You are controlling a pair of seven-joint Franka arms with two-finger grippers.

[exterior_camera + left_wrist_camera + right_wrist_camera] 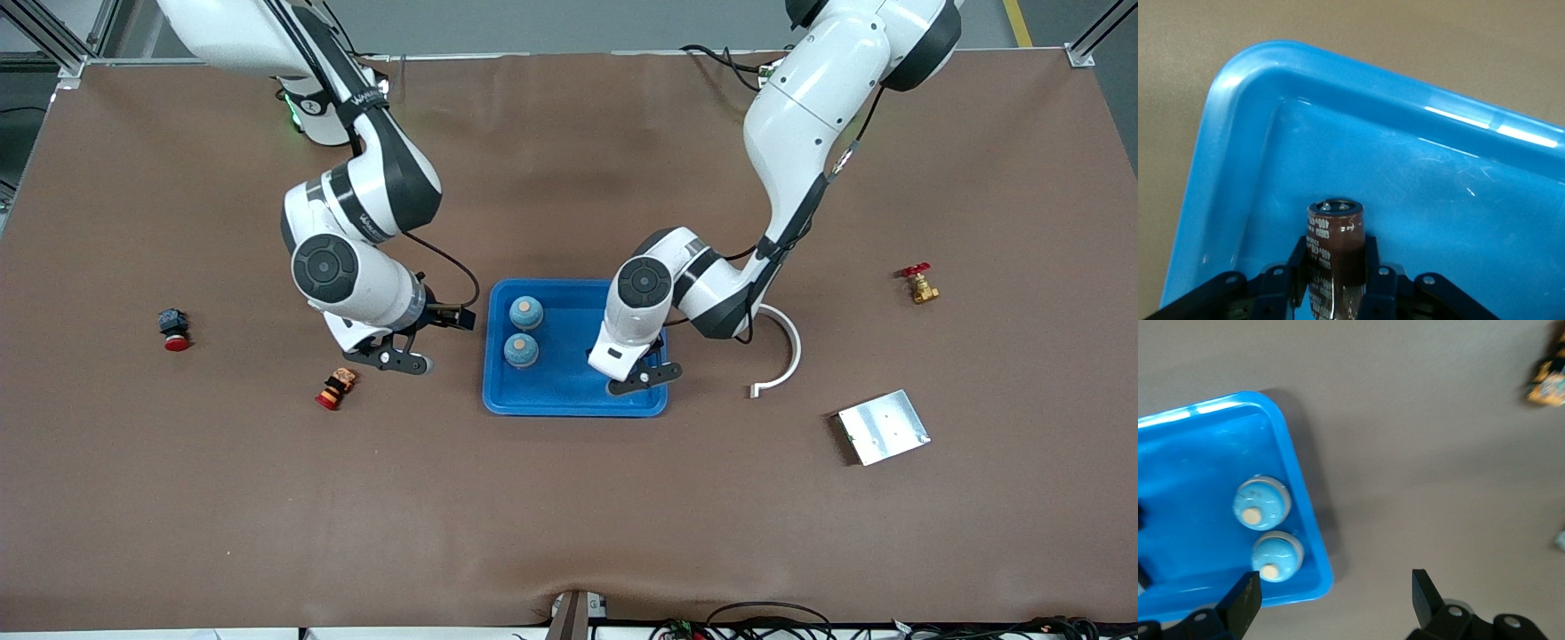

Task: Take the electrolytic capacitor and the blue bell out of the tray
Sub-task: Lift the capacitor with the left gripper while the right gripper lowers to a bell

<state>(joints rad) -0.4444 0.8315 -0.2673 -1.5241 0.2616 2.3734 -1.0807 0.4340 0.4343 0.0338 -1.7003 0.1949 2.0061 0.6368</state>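
Front view, left to right across the frame.

At mid left of the frame, a red-capped push button (pixel 173 330) lies on the table (pixel 569 498). A second red and orange button (pixel 335 388) lies lower and closer to centre.

The right gripper (pixel 404 351) hangs over bare table just beside the blue tray (pixel 569 404), at its edge toward the right arm's end of the table. Its jaws stand wide and hold nothing; in the right wrist view both fingers (pixel 1241 603) frame bare table next to the tray rim (pixel 1308 520).

At frame centre, two blue bells (pixel 525 312) (pixel 521 349) sit upright in the tray, one nearer the front camera than the other, well apart from both sets of jaws.

The left gripper (pixel 642 378) is down inside the tray at its corner nearest the camera, toward the left arm's end. Its jaws are clamped on the capacitor (pixel 1333 257): the brown cylinder stands between the two fingers (pixel 1373 267), its end protruding past the fingertips, over the tray floor (pixel 1438 220).

At right of the frame lie a white curved piece (pixel 779 316), a metal plate (pixel 884 427) and a red-handled brass valve (pixel 920 284).
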